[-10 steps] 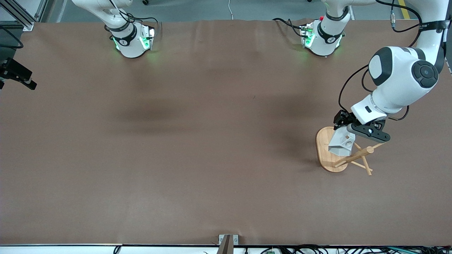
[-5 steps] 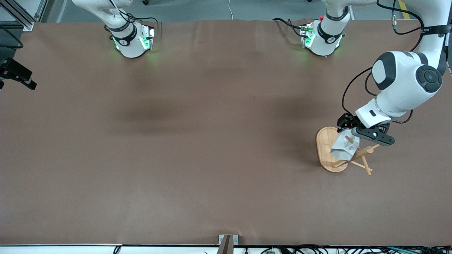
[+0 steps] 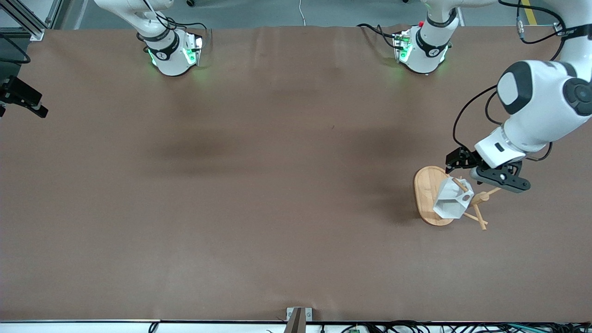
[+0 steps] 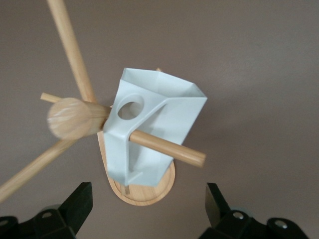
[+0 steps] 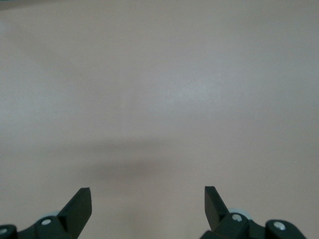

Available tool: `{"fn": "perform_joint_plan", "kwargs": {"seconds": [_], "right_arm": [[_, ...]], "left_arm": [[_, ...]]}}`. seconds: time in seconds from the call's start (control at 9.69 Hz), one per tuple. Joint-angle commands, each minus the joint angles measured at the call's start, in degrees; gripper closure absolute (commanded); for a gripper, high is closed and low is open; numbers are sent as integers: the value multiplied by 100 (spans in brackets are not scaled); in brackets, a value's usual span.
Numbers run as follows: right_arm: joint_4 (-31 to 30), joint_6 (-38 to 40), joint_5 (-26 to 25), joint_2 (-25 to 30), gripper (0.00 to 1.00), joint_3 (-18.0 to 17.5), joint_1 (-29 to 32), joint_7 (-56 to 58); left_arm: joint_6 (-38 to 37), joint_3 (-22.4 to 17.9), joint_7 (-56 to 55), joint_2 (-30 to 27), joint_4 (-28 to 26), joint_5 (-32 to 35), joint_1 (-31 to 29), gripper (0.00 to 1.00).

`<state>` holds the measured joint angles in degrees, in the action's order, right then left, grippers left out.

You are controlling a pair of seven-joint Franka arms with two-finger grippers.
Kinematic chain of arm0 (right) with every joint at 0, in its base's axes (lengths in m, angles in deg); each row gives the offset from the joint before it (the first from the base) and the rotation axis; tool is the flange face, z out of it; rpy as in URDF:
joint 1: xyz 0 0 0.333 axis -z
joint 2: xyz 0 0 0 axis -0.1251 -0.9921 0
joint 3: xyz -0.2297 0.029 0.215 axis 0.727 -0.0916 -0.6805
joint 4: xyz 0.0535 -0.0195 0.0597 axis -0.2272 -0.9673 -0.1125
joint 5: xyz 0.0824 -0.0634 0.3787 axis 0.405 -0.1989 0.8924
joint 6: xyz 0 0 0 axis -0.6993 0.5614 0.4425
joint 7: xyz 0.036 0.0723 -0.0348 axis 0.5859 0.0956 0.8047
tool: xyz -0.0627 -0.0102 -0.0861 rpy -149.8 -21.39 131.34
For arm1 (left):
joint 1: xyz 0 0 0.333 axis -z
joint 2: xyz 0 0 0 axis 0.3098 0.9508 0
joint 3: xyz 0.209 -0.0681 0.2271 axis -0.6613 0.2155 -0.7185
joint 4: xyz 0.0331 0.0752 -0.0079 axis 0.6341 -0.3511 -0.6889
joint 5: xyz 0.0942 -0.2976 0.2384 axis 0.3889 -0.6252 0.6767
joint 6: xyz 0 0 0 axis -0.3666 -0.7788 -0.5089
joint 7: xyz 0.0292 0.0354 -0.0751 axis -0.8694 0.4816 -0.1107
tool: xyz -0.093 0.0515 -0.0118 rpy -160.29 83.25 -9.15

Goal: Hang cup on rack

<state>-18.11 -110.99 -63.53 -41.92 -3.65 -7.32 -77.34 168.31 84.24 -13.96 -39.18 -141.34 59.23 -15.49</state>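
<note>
The white faceted cup [image 3: 451,202] hangs on a peg of the bamboo rack [image 3: 481,198], over its oval base [image 3: 422,189]. In the left wrist view a peg [image 4: 169,148] passes through the cup [image 4: 159,112] at its handle tab, whose round hole shows beside the post knob [image 4: 70,118]. My left gripper [image 3: 496,177] is open and empty, above the rack and apart from the cup, with its fingers [image 4: 79,204] spread wide. My right gripper [image 5: 148,206] is open and empty over bare table; it is at the left edge of the front view.
The brown table [image 3: 259,185] is bare apart from the rack, which stands near the left arm's end. Other pegs [image 3: 479,219] stick out toward the front camera. A black gripper [image 3: 23,97] sits at the right arm's end.
My left gripper has drawn away from the cup toward the left arm's end of the table. The cup has tipped down and now hangs free on the peg.
</note>
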Motion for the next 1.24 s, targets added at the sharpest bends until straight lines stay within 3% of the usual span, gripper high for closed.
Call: {"fn": "perform_joint_plan", "kwargs": {"seconds": [0.0, 0.21, 0.41, 0.72, 1.14], "right_arm": [[45, 54, -102, -19, 0, 10, -31, -97], [45, 54, -102, -19, 0, 10, -31, -97], [45, 63, -102, -10, 0, 10, -31, -97], [45, 63, -102, -10, 0, 10, -31, -97], [36, 63, -102, -19, 0, 10, -13, -97]], "left_arm": [[-556, -29, -478, -285, 68, -29, 70, 0], [-1283, -38, -856, -550, 409, 137, 122, 0], [-2425, 84, -1217, -507, 1321, 454, 35, 0], [-3027, 558, -1166, -507, 2027, 848, -474, 0], [-3563, 709, -1446, -664, 2117, 868, -554, 0]]}}
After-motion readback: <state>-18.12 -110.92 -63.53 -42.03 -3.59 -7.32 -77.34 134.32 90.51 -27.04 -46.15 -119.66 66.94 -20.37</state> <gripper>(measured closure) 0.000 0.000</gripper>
